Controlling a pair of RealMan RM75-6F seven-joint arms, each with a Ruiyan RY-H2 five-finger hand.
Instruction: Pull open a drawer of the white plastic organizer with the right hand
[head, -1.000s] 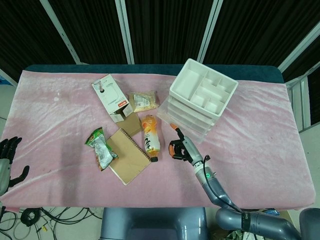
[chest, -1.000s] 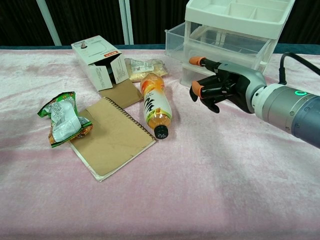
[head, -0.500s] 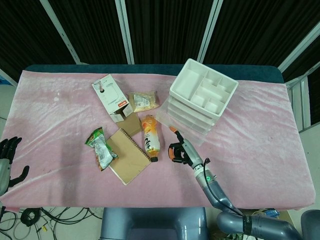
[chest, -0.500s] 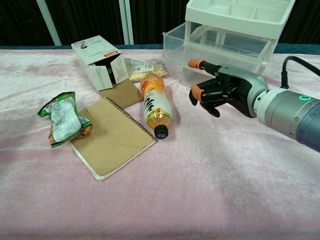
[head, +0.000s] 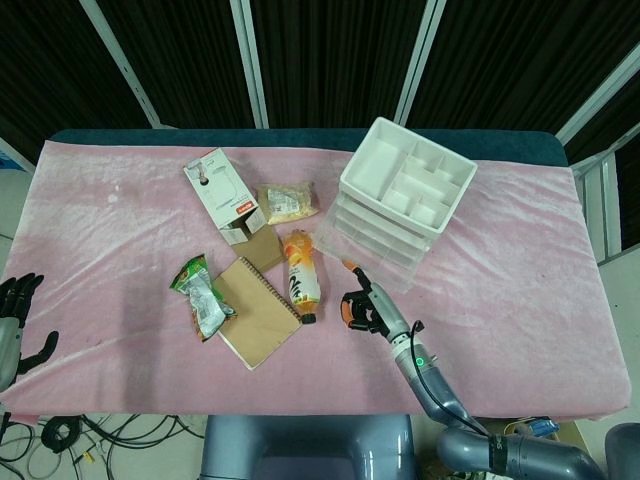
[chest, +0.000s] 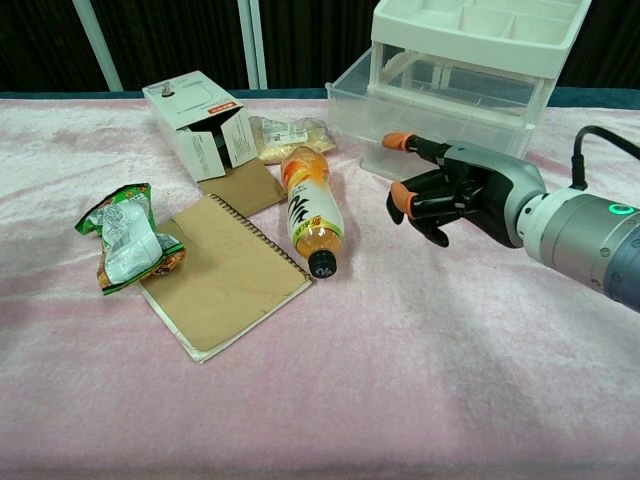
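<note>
Pink cloth is being crossed beneath the right hand (chest: 455, 195), fingers curled on nothing; the organizer (chest: 470, 60) drawer (chest: 400, 105), just beyond the fingertips, is being left pulled out.

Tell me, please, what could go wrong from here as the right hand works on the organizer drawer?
1. The right hand has only one extended fingertip at the clear drawer; it may slip off.
2. The white organizer sits loose on the pink cloth, so a pull could drag the whole unit.
3. The orange bottle lies close beside the hand and could get knocked.
</note>
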